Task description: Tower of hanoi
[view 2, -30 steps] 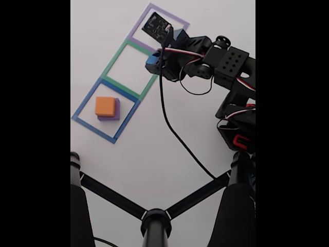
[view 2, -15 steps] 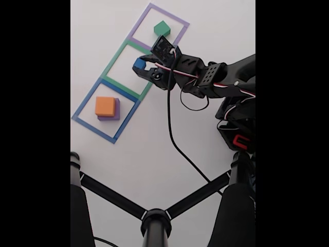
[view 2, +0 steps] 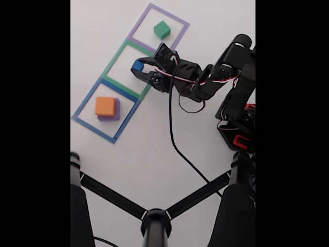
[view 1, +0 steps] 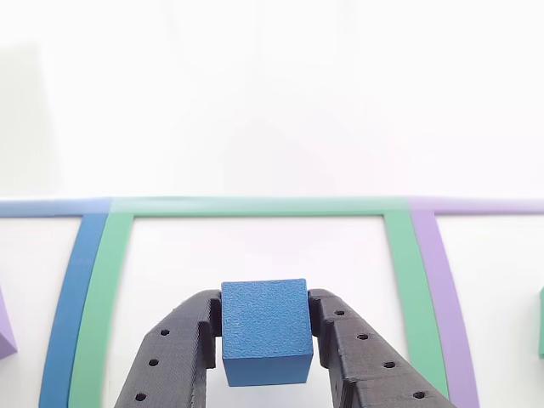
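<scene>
Black two-finger gripper (view 1: 264,340) clamped on small matte blue cube (view 1: 264,330) over green tape square outline (view 2: 126,70); orange block (view 2: 105,106) atop flat purple block (view 2: 116,110); green block (view 2: 162,29) inside purple tape outline (view 2: 175,20).

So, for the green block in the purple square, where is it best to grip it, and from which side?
Probably from above, closing on two opposite flat side faces. The green block stands alone inside the purple tape square, with bare table around it, so both sides look free. It is small and square, so centre the fingers on it. For now the gripper is shut on the blue block.
</scene>
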`<state>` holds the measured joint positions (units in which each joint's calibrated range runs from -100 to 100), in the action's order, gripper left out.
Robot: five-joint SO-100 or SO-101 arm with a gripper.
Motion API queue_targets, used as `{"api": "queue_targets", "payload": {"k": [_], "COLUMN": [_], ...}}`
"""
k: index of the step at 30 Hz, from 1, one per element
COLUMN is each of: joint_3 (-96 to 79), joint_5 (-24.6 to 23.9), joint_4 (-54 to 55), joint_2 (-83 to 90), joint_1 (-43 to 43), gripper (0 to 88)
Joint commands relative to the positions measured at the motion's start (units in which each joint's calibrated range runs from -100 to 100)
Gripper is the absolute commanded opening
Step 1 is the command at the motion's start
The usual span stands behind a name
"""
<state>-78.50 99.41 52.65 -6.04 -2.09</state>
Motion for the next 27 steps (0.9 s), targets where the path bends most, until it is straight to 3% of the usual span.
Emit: {"api": "queue_targets", "payload": {"k": [1, 14, 27], "joint_3": [2.13, 4.04, 4.67], "joint_5": [0.59, 0.59, 0.59], "joint_4": [3.89, 5.91, 6.23], "joint_2": [-2.22, -7.10, -7.91], "joint_1": [0.83, 1.52, 2.20], "gripper": [4.9, 5.7, 15.4]}}
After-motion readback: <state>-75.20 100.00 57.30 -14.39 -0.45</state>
